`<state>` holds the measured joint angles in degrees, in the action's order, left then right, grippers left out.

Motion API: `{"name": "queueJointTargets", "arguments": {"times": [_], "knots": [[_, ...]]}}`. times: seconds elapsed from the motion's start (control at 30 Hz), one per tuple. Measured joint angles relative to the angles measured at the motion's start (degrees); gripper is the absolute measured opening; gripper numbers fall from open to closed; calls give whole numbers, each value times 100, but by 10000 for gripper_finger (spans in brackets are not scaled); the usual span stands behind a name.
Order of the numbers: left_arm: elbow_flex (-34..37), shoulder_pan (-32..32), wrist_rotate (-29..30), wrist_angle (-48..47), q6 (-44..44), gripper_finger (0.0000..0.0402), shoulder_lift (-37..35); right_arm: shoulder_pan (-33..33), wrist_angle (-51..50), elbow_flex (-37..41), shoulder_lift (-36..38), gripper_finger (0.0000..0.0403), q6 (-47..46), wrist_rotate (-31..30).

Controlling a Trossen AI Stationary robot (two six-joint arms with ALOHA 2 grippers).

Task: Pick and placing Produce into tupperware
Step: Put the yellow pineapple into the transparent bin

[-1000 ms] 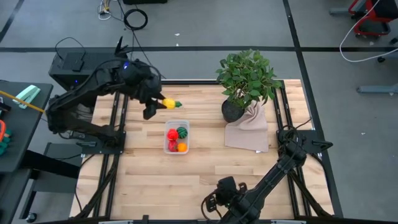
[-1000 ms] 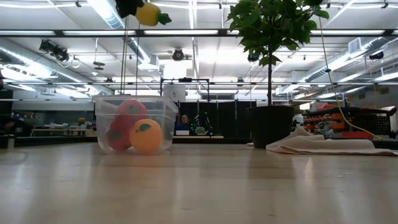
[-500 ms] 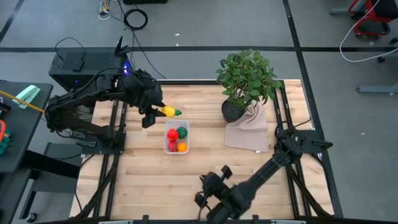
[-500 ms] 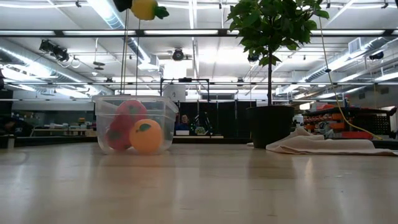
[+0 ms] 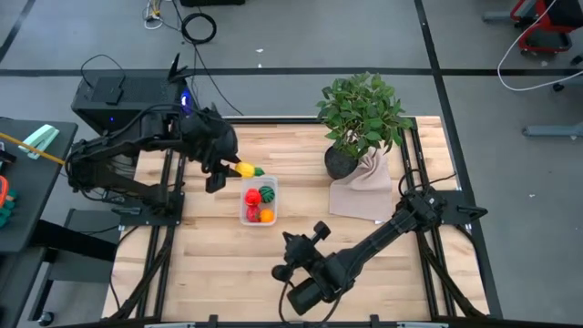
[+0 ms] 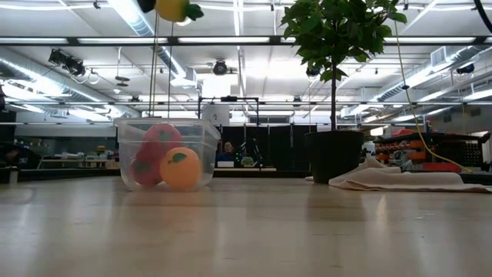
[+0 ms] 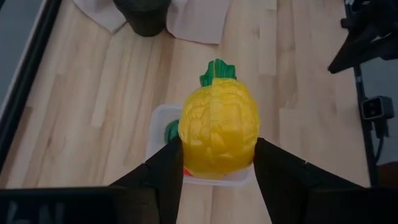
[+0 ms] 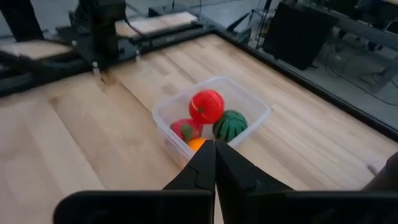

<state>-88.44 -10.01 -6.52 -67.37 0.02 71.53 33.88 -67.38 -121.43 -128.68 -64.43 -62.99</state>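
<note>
We're in a robotics lab or workshop hall, by the look of it: long fluorescent ceiling lights point(image 6: 131, 19) run over exposed ducts, a grey floor point(image 5: 301, 36) marked with dark lines surrounds the butcher-block table point(image 5: 219, 264) on its black metal frame point(image 5: 168, 196), loose cables point(image 5: 196, 27) trail nearby, and what seems to be a wheeled office chair point(image 5: 537, 23) sits off in the corner.

No legible txt, labels, brands or nos. on anything in view.
</note>
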Motion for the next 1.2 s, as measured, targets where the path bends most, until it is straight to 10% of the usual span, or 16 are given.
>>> {"name": "queueJointTargets", "arguments": {"times": [0.33, 1.2], "knots": [[133, 449, 0, 57, -397, 183, -1, 16, 190, -12, 4, 7, -31, -40], [3646, 487, 564, 3180, -180, 178, 13, 42, 281, -10, 4, 7, -229, 161]]}}
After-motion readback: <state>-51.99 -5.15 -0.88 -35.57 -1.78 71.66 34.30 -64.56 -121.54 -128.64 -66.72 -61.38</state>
